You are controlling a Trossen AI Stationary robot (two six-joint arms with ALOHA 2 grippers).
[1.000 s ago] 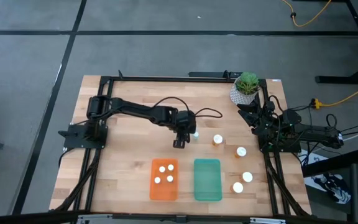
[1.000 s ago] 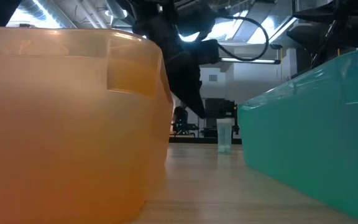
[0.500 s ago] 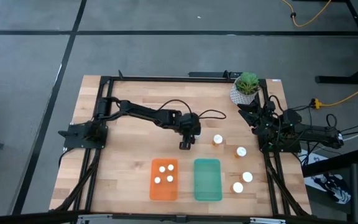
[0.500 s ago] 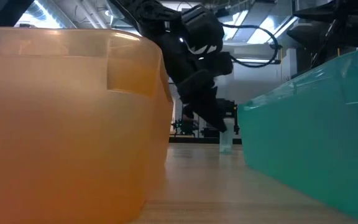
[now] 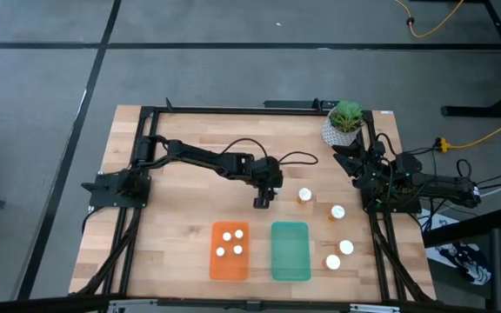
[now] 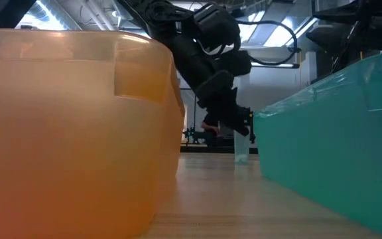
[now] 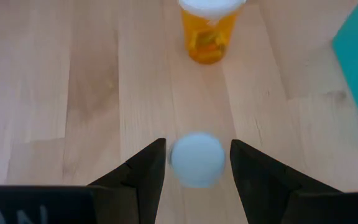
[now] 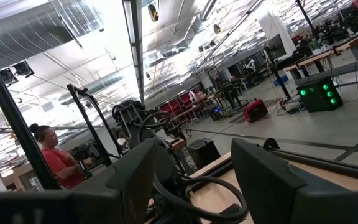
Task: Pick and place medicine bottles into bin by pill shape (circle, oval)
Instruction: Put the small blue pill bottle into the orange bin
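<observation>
The wooden table (image 5: 181, 235) is bounded by a black frame along its left, right and far edges, with bare wood open across the near-left and far-centre areas. The left arm reaches from the left edge to mid-table, its left gripper (image 5: 262, 201) low over the wood just beyond the gap between the two trays. The right arm is folded at the right edge beside the potted plant (image 5: 344, 121); the right gripper (image 8: 194, 177) points out into the room with its fingers spread and nothing between them. The orange bin (image 5: 230, 250) sits near the front edge with four white-capped bottles inside; the teal bin (image 5: 290, 250) stands just beside it on the right, apart by a narrow lane. Four amber bottles stand on open wood, three to the right of the teal bin and one beyond its far edge, the nearest amber bottle (image 7: 208, 28) ahead of the left gripper. The left fingers (image 7: 145, 177) stand apart on either side of a tiny bottle (image 7: 197, 159), gaps visible both sides, not clamped. White lettering on the left wrist housing is only partly in view and cannot be read.
</observation>
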